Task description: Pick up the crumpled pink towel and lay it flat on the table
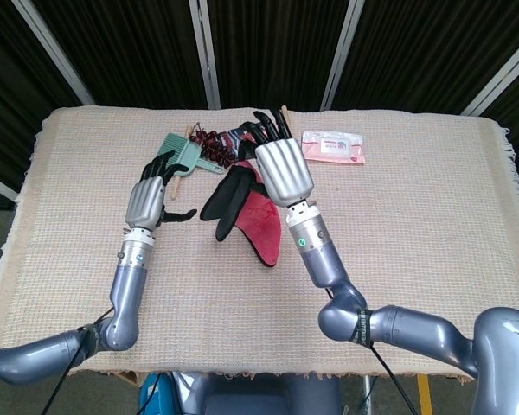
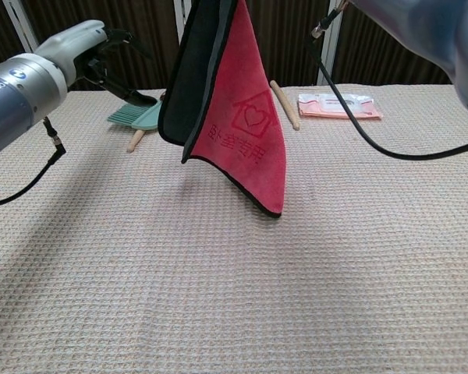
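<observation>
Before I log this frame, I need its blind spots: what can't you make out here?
- Right hand: its grip on the pink towel is hidden under the hand in the head view and cut off by the top edge in the chest view.
- Clutter behind the towel, head view: partly covered by the hand.
- Pink packet: print too small.
</observation>
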Controlling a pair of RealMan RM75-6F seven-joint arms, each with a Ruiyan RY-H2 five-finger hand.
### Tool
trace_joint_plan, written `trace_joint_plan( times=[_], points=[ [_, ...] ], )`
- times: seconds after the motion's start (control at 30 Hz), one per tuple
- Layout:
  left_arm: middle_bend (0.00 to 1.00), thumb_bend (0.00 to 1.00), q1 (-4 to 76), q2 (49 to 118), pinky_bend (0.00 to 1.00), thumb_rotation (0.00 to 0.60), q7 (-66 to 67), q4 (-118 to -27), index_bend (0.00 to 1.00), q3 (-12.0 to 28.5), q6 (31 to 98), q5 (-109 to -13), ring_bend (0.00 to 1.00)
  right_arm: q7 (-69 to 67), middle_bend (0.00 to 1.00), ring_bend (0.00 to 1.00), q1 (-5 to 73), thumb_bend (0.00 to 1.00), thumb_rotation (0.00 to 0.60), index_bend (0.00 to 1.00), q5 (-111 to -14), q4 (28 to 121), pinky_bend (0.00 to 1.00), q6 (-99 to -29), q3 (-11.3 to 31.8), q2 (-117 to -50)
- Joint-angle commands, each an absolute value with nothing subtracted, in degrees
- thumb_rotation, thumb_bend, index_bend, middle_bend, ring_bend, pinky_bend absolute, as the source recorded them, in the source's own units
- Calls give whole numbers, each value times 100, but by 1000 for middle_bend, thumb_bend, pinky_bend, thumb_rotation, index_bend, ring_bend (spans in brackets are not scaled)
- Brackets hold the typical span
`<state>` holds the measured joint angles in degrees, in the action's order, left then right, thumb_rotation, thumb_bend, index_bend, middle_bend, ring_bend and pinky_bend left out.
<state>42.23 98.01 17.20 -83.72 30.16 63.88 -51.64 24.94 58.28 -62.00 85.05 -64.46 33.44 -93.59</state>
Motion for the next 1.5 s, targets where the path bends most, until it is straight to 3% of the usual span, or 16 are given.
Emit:
trace_joint_plan(
  times=[0.03,0.87,1.3,1.5],
  points=[
    [49,183,4354,9912,0,600,1788,-8280,272,3072,6342,-4988,0,2503,287,131,5856,475,600,611,-6170,8493,0,-6464,3335,-9342],
    [77,266,4959,10542,0,600,1692,-7024,345,2940,5842,-4326,0,2461,287,131,5895,475,600,612,-5982,8664,0,-6671,3190,-9131],
    [77,268,5075,10560,0,600,1481,-7190,364,2990,5859,-4401,0,2496,287,131,5901,475,600,612,-5887,8801,0,-6749,3113,-9070],
    [109,339,5076,10578,0,600,1512,-7155,460,2952,5920,-4318,0,2519,287,131,5903,476,600,611,-5854,8867,0,-6805,3075,-9059]
  ],
)
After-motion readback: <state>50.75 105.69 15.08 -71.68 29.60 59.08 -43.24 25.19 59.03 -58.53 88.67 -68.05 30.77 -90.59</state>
